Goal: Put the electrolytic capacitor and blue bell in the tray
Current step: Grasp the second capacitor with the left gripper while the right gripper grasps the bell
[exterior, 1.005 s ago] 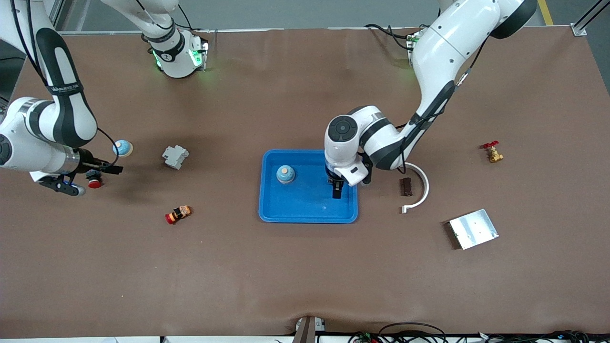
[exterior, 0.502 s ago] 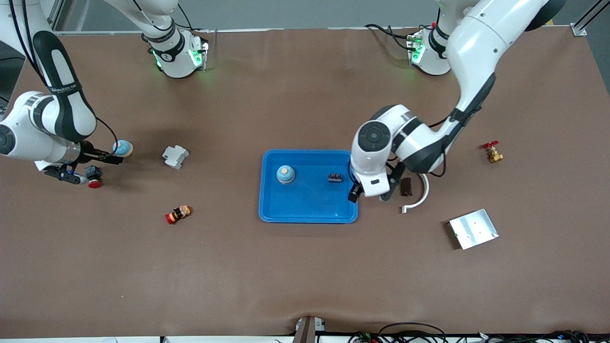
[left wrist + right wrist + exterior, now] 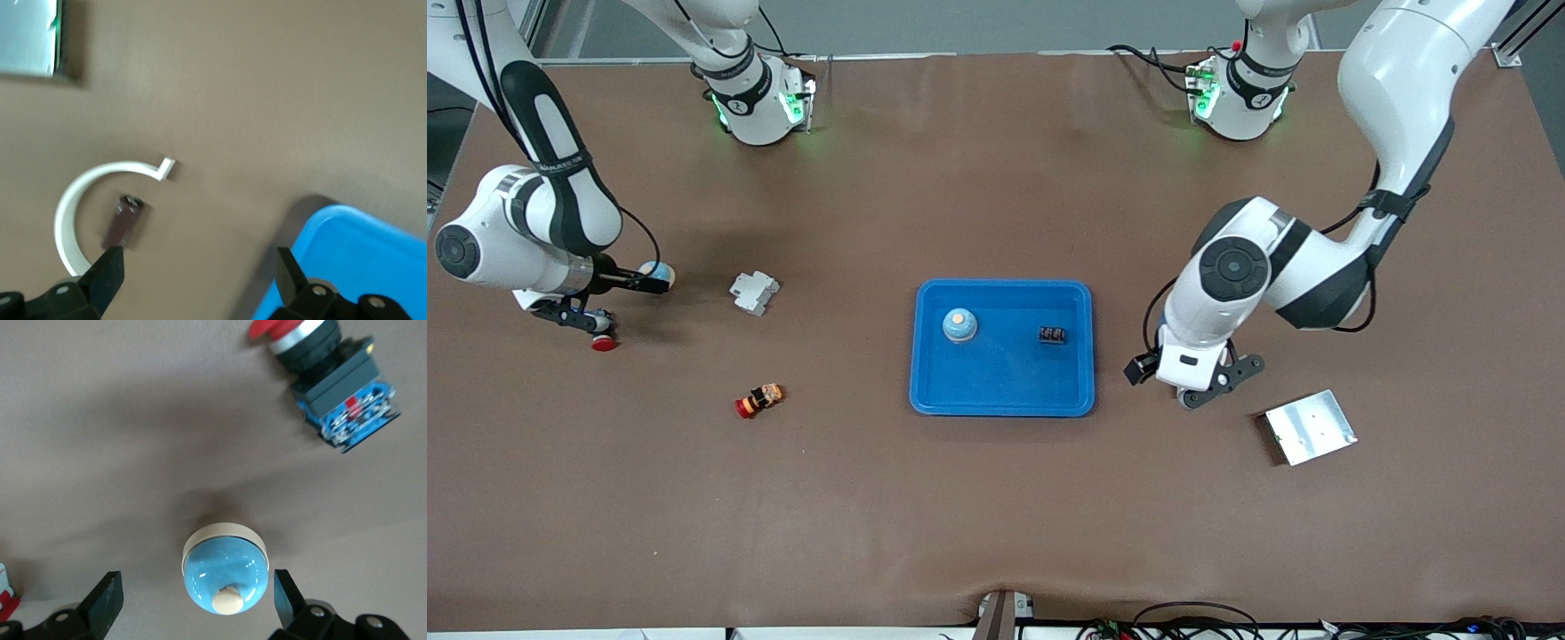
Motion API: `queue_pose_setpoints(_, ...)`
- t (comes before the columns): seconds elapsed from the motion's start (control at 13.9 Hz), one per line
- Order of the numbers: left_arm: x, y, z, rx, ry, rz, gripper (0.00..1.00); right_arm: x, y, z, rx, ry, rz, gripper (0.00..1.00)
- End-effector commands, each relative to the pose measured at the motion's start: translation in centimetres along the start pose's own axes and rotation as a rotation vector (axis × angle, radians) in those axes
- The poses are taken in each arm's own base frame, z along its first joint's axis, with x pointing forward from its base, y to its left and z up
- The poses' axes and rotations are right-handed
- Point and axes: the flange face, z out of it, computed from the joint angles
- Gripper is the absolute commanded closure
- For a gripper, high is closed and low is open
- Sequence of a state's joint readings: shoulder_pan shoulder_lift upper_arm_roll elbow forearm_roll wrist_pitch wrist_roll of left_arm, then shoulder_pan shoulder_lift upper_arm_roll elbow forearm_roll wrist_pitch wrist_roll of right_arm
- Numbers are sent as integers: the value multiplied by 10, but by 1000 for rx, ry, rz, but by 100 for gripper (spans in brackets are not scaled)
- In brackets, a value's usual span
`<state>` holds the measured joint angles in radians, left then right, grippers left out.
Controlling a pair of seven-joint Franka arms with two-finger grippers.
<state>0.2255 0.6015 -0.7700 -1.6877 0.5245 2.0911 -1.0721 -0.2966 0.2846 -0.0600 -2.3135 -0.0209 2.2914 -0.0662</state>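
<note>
The blue tray [image 3: 1005, 391] lies mid-table. In it stand a blue bell [image 3: 959, 325] and a small black terminal block [image 3: 1052, 335]. My left gripper [image 3: 1199, 388] is open and empty over the table beside the tray, toward the left arm's end. Its wrist view shows the open gripper [image 3: 197, 261] and the tray's corner [image 3: 360, 260]. A second blue bell [image 3: 658, 275] stands toward the right arm's end. My right gripper [image 3: 640, 284] is open just above it without touching. In the right wrist view that bell [image 3: 225, 577] sits between the open gripper [image 3: 195, 587].
A brown cylinder [image 3: 124, 222] lies inside a white curved strip [image 3: 73, 200] under my left hand. A silver plate [image 3: 1310, 427] lies nearer the front camera. A red push button [image 3: 603, 342], a white breaker [image 3: 754, 292] and a small red-orange part [image 3: 759, 400] lie toward the right arm's end.
My left gripper let go of the black terminal block in the tray and moved off toward the left arm's end. My right gripper moved down to the second bell.
</note>
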Motion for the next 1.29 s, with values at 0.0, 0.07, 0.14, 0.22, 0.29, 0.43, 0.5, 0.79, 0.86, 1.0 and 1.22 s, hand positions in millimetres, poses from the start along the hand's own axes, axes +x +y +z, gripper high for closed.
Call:
queue_pose_setpoints(0.0,-4,-7,5,27,3,210,0,-9,2,-1,2,23,-16,0)
queue_pose_setpoints(0.07,-5,-9,9,34,0,231,0,-8,1,2,0,30,-19,0)
queue_pose_setpoints(0.14,-9,-11,16,49,1,248,0,-9,1,4,-1,36,-24,0)
queue_pose_setpoints(0.22,-14,-10,21,47,6,259,0,-8,1,5,-7,39,-31,0)
queue_pose_setpoints(0.29,-19,-11,29,44,1,269,0,-8,2,9,-8,42,-31,0)
queue_pose_setpoints(0.43,-19,-33,51,8,25,275,0,-14,3,20,-8,77,-28,0)
queue_pose_setpoints(0.5,-20,-44,61,-15,37,278,0,-14,3,23,-8,73,-28,0)
queue_pose_setpoints(0.79,-28,-65,89,-34,56,315,0,-14,4,25,-11,74,-66,0)
queue_pose_setpoints(0.86,-30,-70,94,-47,59,316,0,-14,6,25,-10,74,-65,0)
queue_pose_setpoints(1.0,-36,-72,100,-58,63,331,0,-14,7,24,-11,77,-66,0)
queue_pose_setpoints(1.22,-47,-87,120,-56,60,366,0,-14,13,25,-21,77,-77,0)
